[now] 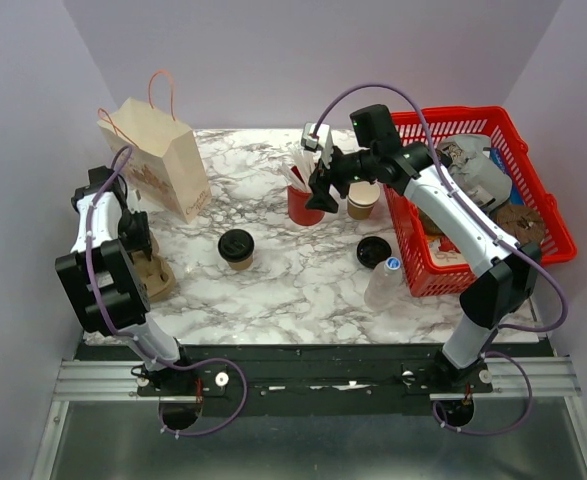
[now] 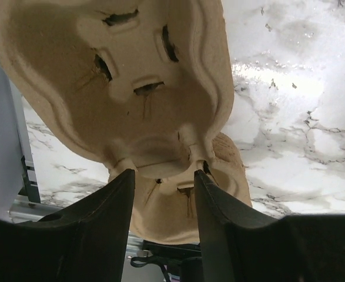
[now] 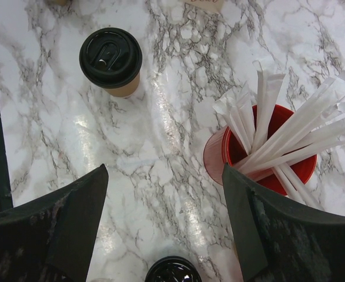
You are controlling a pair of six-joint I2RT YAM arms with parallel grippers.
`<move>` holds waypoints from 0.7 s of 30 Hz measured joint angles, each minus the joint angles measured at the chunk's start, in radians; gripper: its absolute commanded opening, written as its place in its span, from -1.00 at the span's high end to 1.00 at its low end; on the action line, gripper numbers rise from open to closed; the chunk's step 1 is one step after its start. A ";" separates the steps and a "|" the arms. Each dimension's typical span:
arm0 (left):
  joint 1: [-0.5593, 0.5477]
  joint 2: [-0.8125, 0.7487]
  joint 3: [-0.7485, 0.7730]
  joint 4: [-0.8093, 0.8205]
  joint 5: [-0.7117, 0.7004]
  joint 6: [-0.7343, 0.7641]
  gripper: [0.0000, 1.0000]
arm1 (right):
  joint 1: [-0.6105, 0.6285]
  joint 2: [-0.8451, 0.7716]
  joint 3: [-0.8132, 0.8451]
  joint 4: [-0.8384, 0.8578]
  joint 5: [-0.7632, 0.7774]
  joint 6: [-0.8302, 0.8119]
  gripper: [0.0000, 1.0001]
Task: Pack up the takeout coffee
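The right hand [image 3: 165,220] hangs spread wide and empty above the desk [image 3: 160,135]. The takeout coffee [image 3: 110,59] stands upright off to its left, well apart. The left hand [image 2: 163,194], half spread, straddles the rim of a pulp cup carrier [image 2: 72,88]; whether it grips cannot be told.

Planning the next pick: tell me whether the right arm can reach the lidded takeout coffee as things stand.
Probably yes. The right gripper hangs open over bare marble tabletop, the takeout coffee stands alone nearby, and the red cup of wrapped straws is on the other side.
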State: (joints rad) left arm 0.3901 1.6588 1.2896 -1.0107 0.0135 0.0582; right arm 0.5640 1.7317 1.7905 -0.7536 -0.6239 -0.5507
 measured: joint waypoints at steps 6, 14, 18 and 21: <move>0.019 0.045 0.039 -0.001 0.007 -0.003 -0.05 | 0.000 0.000 0.003 0.000 0.005 0.001 -0.75; 0.025 0.079 0.057 -0.005 0.025 -0.004 0.10 | 0.000 0.000 0.003 0.000 0.011 0.001 -0.75; 0.026 0.079 0.060 -0.009 0.025 -0.005 0.34 | 0.000 0.000 0.003 0.001 0.011 0.001 -0.75; 0.027 0.079 0.063 -0.012 0.025 -0.003 0.56 | 0.000 0.000 0.003 0.000 0.011 0.001 -0.75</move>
State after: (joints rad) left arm 0.4171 1.7374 1.3521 -1.0225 0.0383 0.0551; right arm 0.5640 1.7317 1.7935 -0.7532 -0.6125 -0.5495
